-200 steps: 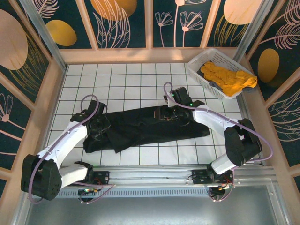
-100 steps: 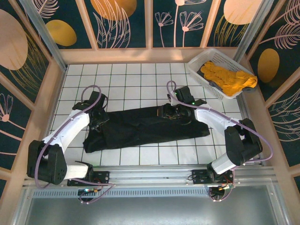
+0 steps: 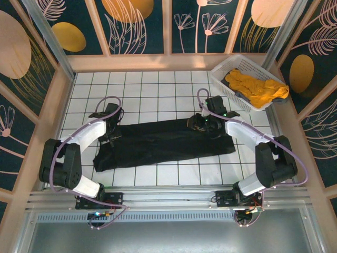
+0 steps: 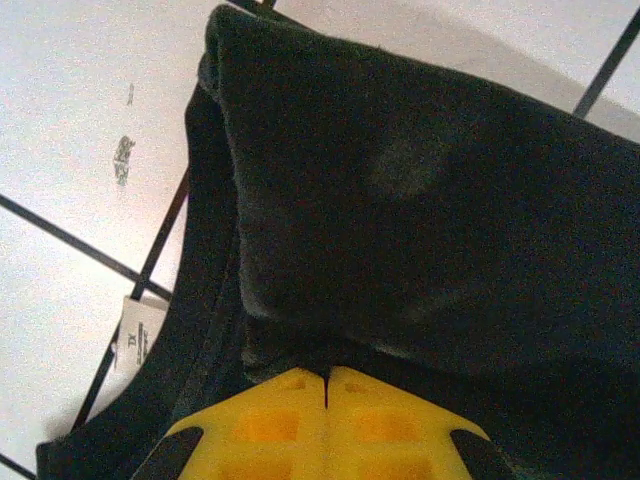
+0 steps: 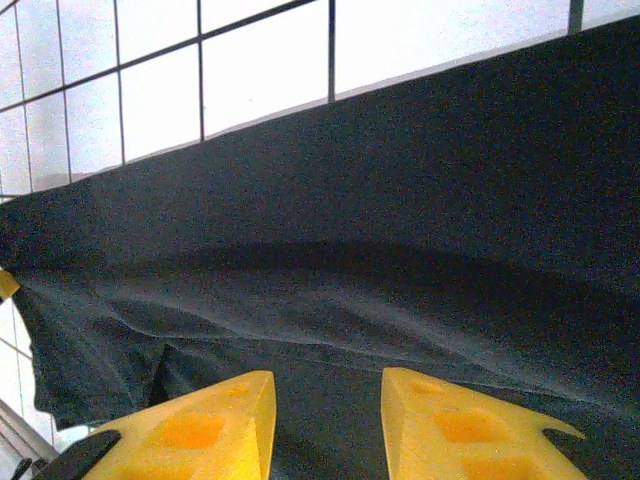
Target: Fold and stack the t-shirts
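T-shirt (image 3: 163,143), black, left gripper (image 4: 327,372) seemingly pinching it, right gripper (image 5: 328,380) parted

Top external camera sits high above and behind the arms, tilted down and forward, taking in the whole tiled table (image 3: 152,89) from well back. Left wrist camera is in very close, peering past the left fingers (image 4: 270,425) at its bottom edge onto the black t-shirt (image 4: 430,200) and a patch of tiles. Right wrist camera, also close, looks low over the right fingers (image 5: 200,430) across the same shirt to the grid beyond. Shirt and tiles are common to all three.
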Motion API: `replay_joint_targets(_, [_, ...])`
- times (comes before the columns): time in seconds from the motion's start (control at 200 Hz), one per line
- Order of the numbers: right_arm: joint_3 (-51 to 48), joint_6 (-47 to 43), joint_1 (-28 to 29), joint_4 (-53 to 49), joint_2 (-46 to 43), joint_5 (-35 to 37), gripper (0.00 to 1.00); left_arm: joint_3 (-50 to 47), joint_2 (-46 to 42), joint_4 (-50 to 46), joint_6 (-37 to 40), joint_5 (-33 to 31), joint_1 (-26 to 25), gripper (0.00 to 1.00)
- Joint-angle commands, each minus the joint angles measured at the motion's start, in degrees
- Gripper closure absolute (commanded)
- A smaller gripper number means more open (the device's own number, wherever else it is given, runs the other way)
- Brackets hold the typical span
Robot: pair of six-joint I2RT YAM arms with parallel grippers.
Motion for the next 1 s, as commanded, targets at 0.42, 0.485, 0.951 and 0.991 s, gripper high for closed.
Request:
replay_joint_targets(0.42, [1.8, -1.5, -9.5, -7.4, 2.3, 12.6, 0.72, 4.5, -8.9, -5.1, -11.1, 9.0, 0.4, 0.48])
replay_joint_targets(0.485, [2.6, -1.7, -10.5, -8.3, 4.8, 14.1, 0.73, 0.0, -12.3, -2.5, -17.0, 17.0, -0.2, 0.54])
replay_joint_targets(0.951, [11.6, -5.7, -12.1, -16.3, 21.4, 23.2, 0.75, -13.4, -2.5, 20.8, -31.9, 26.1, -1.3, 0.64])
replay_joint_targets(0.991, [10.6, -5.1, -12.1, -16.7, 21.8, 23.5, 0.75, -11.7, 0.4, 20.3, -29.9, 25.2, -0.1, 0.65])
